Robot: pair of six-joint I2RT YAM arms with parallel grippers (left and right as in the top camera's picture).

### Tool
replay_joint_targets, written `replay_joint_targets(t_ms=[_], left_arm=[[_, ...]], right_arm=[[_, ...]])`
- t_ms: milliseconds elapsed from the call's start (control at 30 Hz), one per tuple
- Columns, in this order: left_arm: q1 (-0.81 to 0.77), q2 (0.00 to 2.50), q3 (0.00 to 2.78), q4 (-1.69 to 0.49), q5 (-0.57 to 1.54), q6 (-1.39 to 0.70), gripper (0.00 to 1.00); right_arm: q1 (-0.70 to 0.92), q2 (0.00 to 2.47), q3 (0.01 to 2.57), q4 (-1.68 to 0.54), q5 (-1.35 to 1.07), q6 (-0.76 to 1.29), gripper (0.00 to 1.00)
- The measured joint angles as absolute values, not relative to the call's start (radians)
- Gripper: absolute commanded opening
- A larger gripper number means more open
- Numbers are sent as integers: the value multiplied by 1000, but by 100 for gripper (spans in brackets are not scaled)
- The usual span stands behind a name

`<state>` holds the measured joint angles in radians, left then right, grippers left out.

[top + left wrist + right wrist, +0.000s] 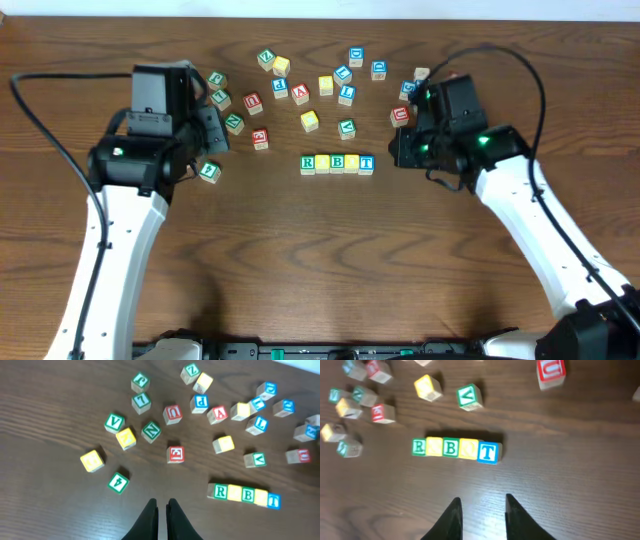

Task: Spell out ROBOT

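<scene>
ROBOT's row of five small wooden letter blocks (337,163) lies mid-surface, spelling apparently complete, your left jaws nearly closed and empty, right jaws parted and empty; next, check the yellow O's.

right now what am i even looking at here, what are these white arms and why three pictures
These are two robot arms at a wooden table. The last picture comes from a camera fixed above; the other two come from a camera on each wrist, looking down past its own fingers.

Lettered toy blocks lie scattered on the table. Five of them touch in a row reading R, yellow, B, yellow, T; the yellow letters are too faint to read. A loose green V block lies just behind it.

The left end effector is nearly closed on nothing. The right end effector is open and empty, hovering near the row.
</scene>
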<state>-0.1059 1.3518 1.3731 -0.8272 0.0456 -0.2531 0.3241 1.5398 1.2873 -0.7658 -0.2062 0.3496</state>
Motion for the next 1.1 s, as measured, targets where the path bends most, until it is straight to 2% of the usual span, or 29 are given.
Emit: replay_joint_targets(t_ms=[333, 567, 633, 800, 1033, 1100], left_arm=[[-39, 1348, 1493, -970, 46, -253, 8], [0, 1341, 1501, -984, 46, -253, 9], [1, 1340, 1501, -984, 46, -250, 25], [3, 1340, 1501, -985, 45, -242, 51], [3, 1340, 1501, -985, 46, -239, 74], [3, 1340, 1501, -984, 46, -241, 77]], right_arm=[[325, 1537, 1395, -841, -201, 318, 27], [325, 1537, 1395, -843, -201, 311, 29], [325, 1537, 1395, -844, -200, 303, 32], [324, 1537, 1395, -850, -179, 290, 41], [307, 1537, 1395, -875, -159, 278, 52], [289, 1536, 1395, -882, -156, 277, 54]])
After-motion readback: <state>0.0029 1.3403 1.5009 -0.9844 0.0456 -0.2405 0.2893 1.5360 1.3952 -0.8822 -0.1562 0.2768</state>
